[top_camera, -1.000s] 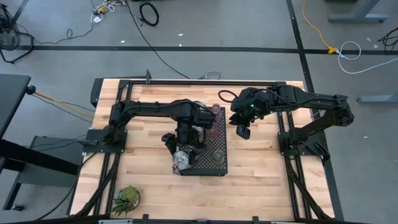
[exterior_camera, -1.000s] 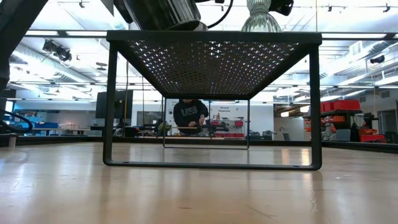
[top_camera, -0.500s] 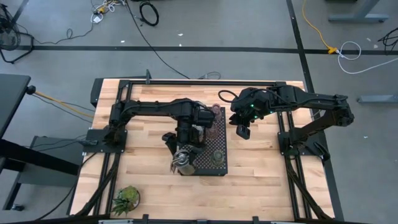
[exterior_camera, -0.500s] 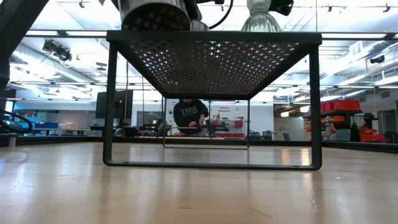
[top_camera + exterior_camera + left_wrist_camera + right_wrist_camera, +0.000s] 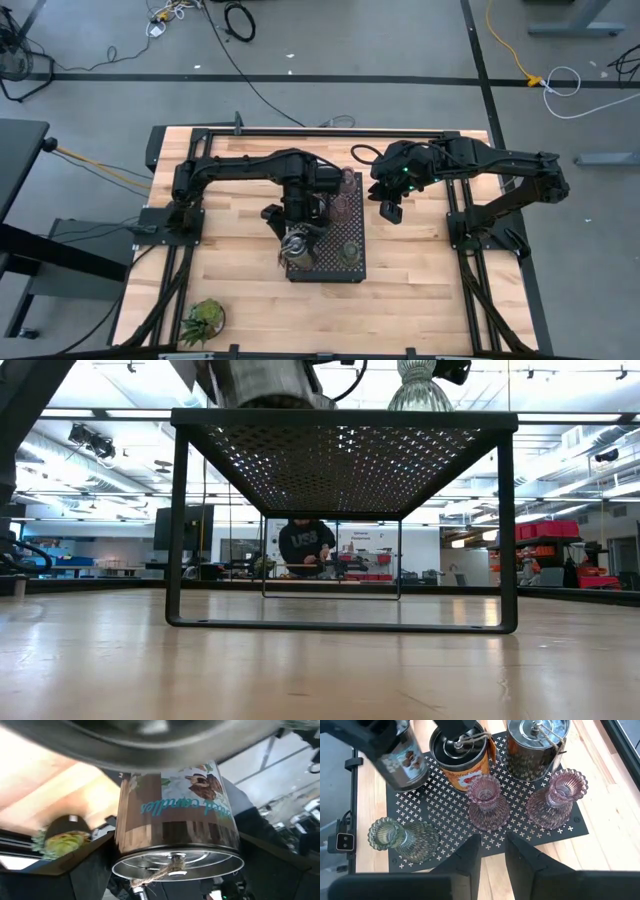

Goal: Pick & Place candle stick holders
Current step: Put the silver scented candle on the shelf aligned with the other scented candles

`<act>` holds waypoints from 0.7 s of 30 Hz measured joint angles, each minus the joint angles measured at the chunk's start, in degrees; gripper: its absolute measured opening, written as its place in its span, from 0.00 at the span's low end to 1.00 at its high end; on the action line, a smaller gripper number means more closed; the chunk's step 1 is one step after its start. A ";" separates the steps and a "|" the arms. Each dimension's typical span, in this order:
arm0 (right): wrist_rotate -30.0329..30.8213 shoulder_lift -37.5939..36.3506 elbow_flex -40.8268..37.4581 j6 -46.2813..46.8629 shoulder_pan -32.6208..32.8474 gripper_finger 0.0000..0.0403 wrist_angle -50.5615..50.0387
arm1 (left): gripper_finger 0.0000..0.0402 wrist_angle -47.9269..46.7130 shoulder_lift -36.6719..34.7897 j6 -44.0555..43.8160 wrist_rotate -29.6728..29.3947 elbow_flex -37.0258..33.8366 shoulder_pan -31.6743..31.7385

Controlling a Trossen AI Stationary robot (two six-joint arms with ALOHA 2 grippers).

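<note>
Left gripper [image 5: 293, 243] apparently clamps 1 metal holder [image 5: 400, 757] (above the tray [image 5: 445, 840]).

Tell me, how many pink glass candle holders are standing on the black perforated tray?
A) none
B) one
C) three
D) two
D: the right wrist view shows two pink glass holders standing side by side on the black tray, with one green glass holder off to the side.
</note>
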 joint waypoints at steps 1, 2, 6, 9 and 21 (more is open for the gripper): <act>0.00 0.00 0.00 0.00 0.00 0.21 0.04 | 0.96 0.82 -0.03 -0.81 0.49 0.00 0.00; 0.00 0.00 0.00 0.00 0.00 0.21 0.06 | 0.96 1.59 -0.03 -1.18 0.96 0.00 -0.07; 0.01 0.00 0.00 -0.04 0.00 0.21 0.06 | 0.96 4.11 -0.03 -2.24 2.23 0.00 -0.16; 0.02 0.00 0.00 -0.06 0.00 0.21 0.08 | 0.96 4.35 -0.03 -2.23 2.23 0.00 -0.13; 0.01 0.00 0.00 -0.07 0.00 0.21 0.06 | 0.96 4.56 -0.05 -0.98 1.16 0.04 -0.09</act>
